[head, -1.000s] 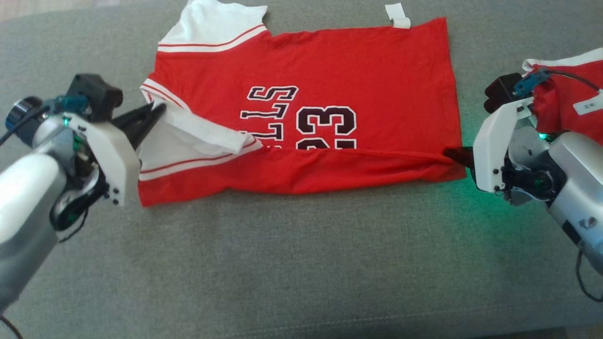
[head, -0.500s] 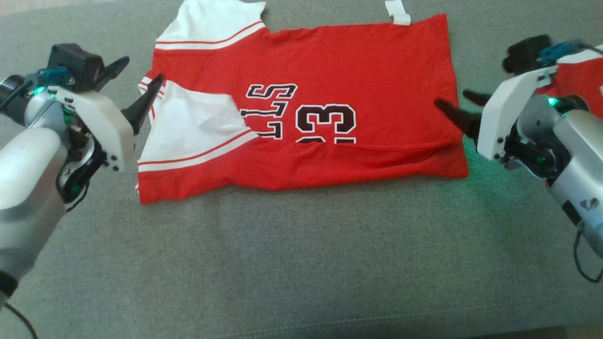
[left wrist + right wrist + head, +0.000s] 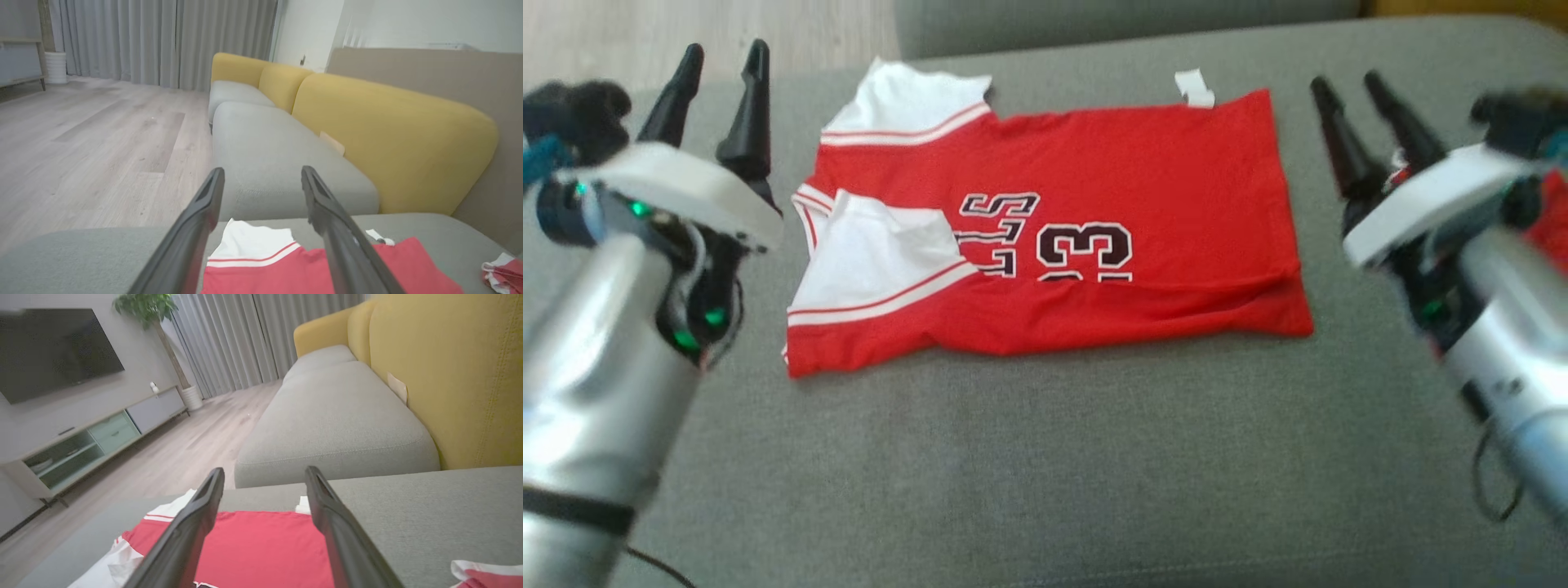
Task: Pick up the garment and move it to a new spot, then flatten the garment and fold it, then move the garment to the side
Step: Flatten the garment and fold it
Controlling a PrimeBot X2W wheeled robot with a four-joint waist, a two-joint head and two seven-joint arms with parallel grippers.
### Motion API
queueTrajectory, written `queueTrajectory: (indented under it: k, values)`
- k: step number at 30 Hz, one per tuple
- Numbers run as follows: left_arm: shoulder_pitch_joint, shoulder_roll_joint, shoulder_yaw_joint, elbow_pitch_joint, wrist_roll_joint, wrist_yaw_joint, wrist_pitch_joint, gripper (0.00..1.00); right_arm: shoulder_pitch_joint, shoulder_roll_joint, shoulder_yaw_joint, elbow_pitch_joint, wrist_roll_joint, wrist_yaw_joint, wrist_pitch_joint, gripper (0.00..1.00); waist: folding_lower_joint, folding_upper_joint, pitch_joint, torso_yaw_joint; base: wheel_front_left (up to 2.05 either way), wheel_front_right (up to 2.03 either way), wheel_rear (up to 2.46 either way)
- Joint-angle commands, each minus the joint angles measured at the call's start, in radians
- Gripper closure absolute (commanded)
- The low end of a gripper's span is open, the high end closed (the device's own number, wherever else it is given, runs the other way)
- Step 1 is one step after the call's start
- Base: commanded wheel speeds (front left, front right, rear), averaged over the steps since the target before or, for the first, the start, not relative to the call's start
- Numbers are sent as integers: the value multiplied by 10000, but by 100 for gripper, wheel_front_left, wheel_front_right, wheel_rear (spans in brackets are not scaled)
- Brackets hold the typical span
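Left gripper (image 3: 725,55): fingers spread, nothing held, just left of garment, clear of it. Garment (image 3: 1094,188): red jersey, white sleeves, near edge folded over, flat on grey cushion (image 3: 1045,457) between grippers. Right gripper (image 3: 1346,82): fingers apart, empty, right of hem. Second red cloth (image 3: 486,573) far right.

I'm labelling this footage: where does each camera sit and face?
Head: on the head, looking down at the jersey on the grey cushion; left claw and right claw open.
Left wrist: along the left claw's fingers, over the jersey toward the yellow backrest.
Right wrist: along the right claw's fingers, toward the TV.
All share the jersey.
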Motion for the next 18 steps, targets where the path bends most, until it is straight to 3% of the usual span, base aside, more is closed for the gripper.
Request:
queueTrajectory:
  k: [1,6,9,13,18]
  values:
    - [147,162,1009,-767,390,187,-118,0,404,197,-196,-191,-226,-9,-550,0,0,0,-386,-39,0,0,0]
    - [2436,-680,2794,-2449,1579,553,-121,0,1611,986,-1324,-257,-1284,-9,-1178,0,0,0,-923,-122,0,0,0]
    - [3768,-1297,3646,-3285,2241,591,-122,0,2584,1649,-2749,-939,-2459,-9,-1200,0,0,0,-1107,-213,0,0,0]
    - [5253,-2128,4401,-4047,3230,463,-122,0,4307,2776,-4537,-2187,-4328,-9,-1204,0,0,0,-1271,-300,0,0,0]
    - [6406,-2952,5067,-4453,4581,171,-123,0,5948,3681,-5713,-3339,-6083,-9,-1205,0,0,0,-1326,-317,0,0,0]
